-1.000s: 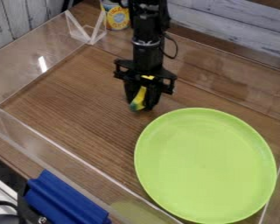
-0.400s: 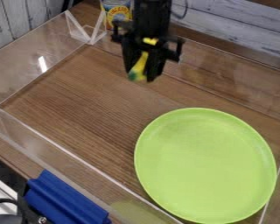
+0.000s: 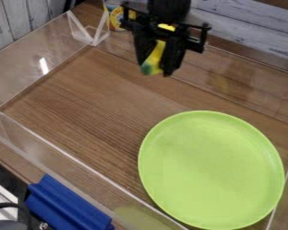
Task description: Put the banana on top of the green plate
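Banana [image 3: 153,61] aloft in the gripper [image 3: 158,63], beyond the plate [image 3: 211,170].
Fingers pinch the banana, which hangs tilted above the wooden surface [image 3: 98,99], on the far side of the plate and apart from it; arm [image 3: 168,13] reaches in from the far edge. Plate lies flat, rim whole, nothing on it. Blue object [image 3: 67,207] sits left of the plate, near the view's bottom edge.

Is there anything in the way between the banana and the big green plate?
Nothing I can see: the banana is up in the black jaws, and only bare wooden table shows between it and the green plate.
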Robot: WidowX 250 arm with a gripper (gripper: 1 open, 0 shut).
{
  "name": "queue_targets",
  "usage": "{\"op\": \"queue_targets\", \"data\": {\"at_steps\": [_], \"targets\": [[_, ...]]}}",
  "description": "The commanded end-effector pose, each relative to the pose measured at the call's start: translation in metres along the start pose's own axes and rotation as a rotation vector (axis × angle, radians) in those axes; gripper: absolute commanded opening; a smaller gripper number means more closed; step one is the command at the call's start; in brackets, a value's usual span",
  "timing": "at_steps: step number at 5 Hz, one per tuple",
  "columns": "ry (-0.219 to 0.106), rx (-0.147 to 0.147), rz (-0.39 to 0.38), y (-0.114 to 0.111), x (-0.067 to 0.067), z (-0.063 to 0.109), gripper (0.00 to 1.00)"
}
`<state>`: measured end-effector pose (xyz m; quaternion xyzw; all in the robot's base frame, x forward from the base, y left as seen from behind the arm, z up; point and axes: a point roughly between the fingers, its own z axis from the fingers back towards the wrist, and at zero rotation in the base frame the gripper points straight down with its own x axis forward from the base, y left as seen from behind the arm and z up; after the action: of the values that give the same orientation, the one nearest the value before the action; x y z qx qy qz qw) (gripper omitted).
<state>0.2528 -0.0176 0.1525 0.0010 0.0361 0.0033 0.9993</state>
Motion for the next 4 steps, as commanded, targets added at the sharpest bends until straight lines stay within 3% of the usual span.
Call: {"op": "queue_targets", "data": {"at_steps": [1,2,4], "targets": [[-0.032,-0.006,-0.010,-0.021,-0.018,0.008,0.00],[-0.031,-0.007,-0.015,-0.049,-0.033,0.006,0.00],[-0.041,0.000,0.006,-0.109,-0.046,-0.008,0.00]]}}
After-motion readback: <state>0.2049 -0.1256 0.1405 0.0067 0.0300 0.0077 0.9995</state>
